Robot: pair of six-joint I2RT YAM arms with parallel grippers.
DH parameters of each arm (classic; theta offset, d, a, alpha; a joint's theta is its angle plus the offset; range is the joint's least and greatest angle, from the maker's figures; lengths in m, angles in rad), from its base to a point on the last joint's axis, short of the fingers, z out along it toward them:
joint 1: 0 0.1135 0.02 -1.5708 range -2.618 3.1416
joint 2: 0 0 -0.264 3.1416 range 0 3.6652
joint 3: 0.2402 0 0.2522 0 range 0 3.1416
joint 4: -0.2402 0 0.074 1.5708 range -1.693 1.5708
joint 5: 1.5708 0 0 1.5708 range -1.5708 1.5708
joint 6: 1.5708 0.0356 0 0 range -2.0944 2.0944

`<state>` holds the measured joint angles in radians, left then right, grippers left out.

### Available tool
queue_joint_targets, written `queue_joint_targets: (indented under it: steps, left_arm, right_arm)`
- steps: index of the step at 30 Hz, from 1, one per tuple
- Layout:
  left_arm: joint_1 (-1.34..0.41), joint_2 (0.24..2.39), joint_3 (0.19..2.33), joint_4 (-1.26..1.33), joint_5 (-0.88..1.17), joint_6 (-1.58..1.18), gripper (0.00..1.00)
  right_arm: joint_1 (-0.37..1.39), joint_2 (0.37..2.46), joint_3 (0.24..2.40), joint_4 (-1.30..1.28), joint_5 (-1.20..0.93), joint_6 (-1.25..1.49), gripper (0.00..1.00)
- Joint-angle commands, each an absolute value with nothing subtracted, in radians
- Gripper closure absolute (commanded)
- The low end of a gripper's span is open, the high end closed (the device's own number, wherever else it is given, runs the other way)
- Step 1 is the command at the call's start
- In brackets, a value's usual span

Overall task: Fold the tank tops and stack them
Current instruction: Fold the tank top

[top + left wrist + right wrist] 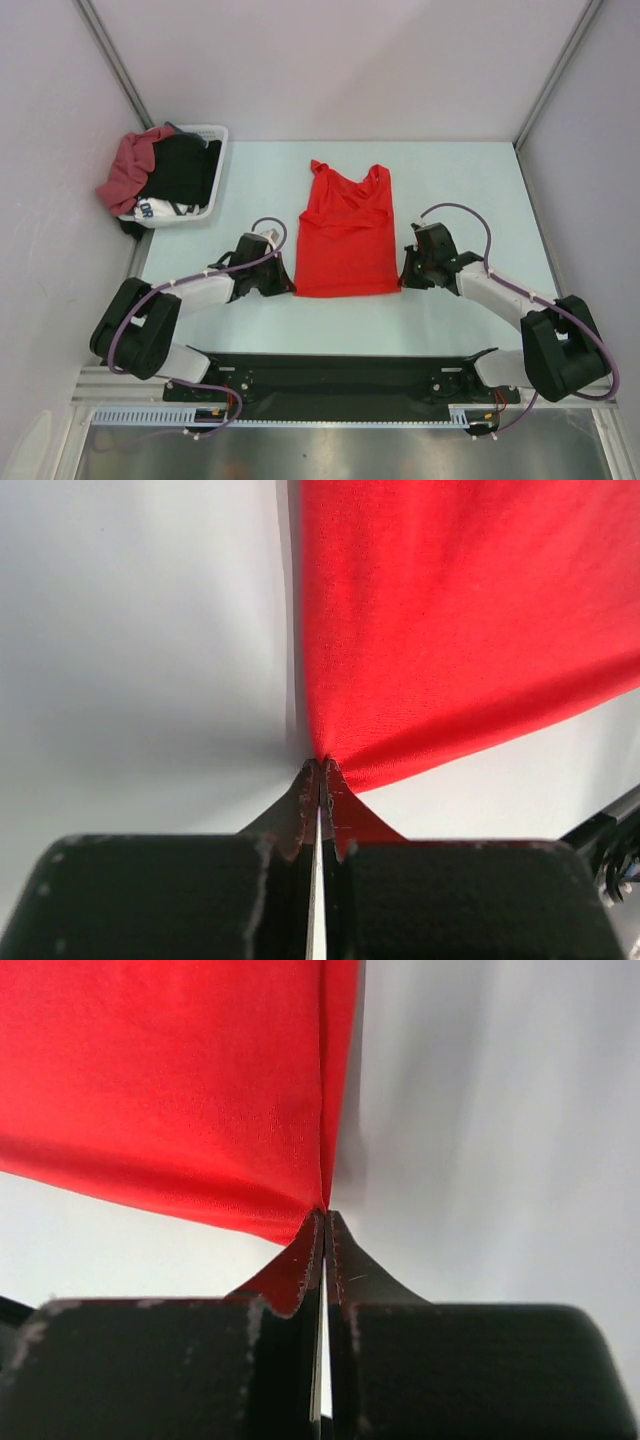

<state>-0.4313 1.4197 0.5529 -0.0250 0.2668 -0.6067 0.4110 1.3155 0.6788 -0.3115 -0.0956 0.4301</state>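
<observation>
Wrist views show left hand (pixel 320 765) and right hand (pixel 325 1215) each pinching a hem corner of the thin bright red cloth tank top (pixel 346 240); only overhead shows it flat on the pale table (pixel 460 190) between them.

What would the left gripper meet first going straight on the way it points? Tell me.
The bright red tank top: the left gripper is shut on its corner, so going on would push into that cloth. Nothing else shows ahead, though depth is unclear.

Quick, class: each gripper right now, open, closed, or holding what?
Left gripper: closed, pinching the red tank top at its near left corner.
Right gripper: closed, pinching its near right corner.
</observation>
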Motion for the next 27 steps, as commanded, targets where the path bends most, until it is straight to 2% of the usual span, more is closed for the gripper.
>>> queue_joint_targets:
  steps: [1, 3, 7, 8, 10, 12, 14, 15, 18, 21, 23, 26, 27]
  left_arm:
    - [-0.426, 1.428, 0.587, 0.009, 0.29, -0.621, 1.0]
    - [-0.426, 1.442, 0.629, -0.024, 0.32, -0.621, 1.0]
    - [-0.426, 1.453, 0.855, -0.179, 0.313, -0.6, 1.0]
    - [-0.426, 1.437, 0.885, -0.207, 0.314, -0.6, 1.0]
    - [-0.449, 1.358, 0.914, -0.248, 0.289, -0.6, 1.0]
    - [-0.478, 1.307, 0.89, -0.267, 0.259, -0.598, 0.99]
    - [-0.526, 1.266, 0.777, -0.243, 0.268, -0.615, 0.99]
    - [-0.544, 1.262, 0.726, -0.18, 0.279, -0.626, 0.98]
    - [-0.598, 1.29, 0.548, -0.073, 0.295, -0.678, 0.99]
    - [-0.636, 1.266, 0.396, 0.024, 0.267, -0.733, 0.99]
    - [-0.681, 1.191, 0.302, 0.046, 0.227, -0.775, 0.98]
    - [-0.724, 1.112, 0.25, 0.012, 0.198, -0.799, 0.94]
    - [-0.729, 1.086, 0.244, -0.02, 0.184, -0.801, 0.9]
  right_arm:
    - [0.408, 1.299, 0.705, -0.319, -0.077, 0.459, 1.0]
    - [0.405, 1.325, 0.762, -0.339, -0.075, 0.448, 1.0]
    - [0.399, 1.408, 0.992, -0.48, -0.089, 0.426, 1.0]
    - [0.408, 1.407, 1.074, -0.501, -0.086, 0.426, 1.0]
    - [0.425, 1.346, 1.095, -0.532, -0.057, 0.446, 1.0]
    - [0.459, 1.257, 1.011, -0.535, -0.04, 0.466, 1.0]
    - [0.485, 1.206, 0.904, -0.514, -0.051, 0.518, 1.0]
    - [0.512, 1.186, 0.765, -0.49, -0.079, 0.541, 1.0]
    - [0.558, 1.135, 0.579, -0.423, -0.081, 0.627, 1.0]
    - [0.616, 1.063, 0.485, -0.437, -0.022, 0.716, 0.99]
    - [0.647, 0.991, 0.462, -0.471, 0.036, 0.764, 0.93]
    - [0.683, 0.912, 0.425, -0.508, 0.075, 0.822, 0.9]
    - [0.69, 0.898, 0.422, -0.518, 0.081, 0.84, 0.9]
